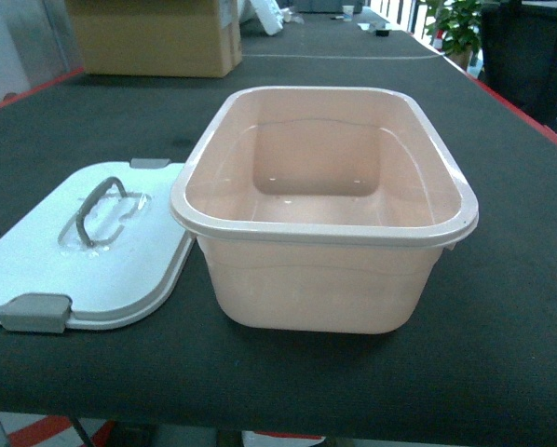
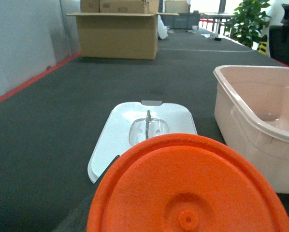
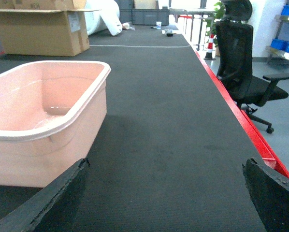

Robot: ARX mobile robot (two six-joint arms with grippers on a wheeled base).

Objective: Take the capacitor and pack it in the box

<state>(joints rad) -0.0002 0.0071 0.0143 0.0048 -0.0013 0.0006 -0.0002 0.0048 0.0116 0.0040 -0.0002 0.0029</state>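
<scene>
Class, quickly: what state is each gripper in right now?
Left gripper: partly closed, holding an orange capacitor that fills its wrist view, fingers unseen.
Right gripper: open, holding nothing.

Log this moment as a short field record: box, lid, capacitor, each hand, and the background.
box: pale pink tub, open, nothing visible inside, standing on the dark table
lid: whitish-grey lid lying flat on the table to the box's left, handle up
capacitor: orange round face fills the bottom of the left wrist view, very close to the camera
left hand: hidden behind the capacitor
right hand: open, dark fingertips spread, nothing between them
background: cardboard carton, office chair
</scene>
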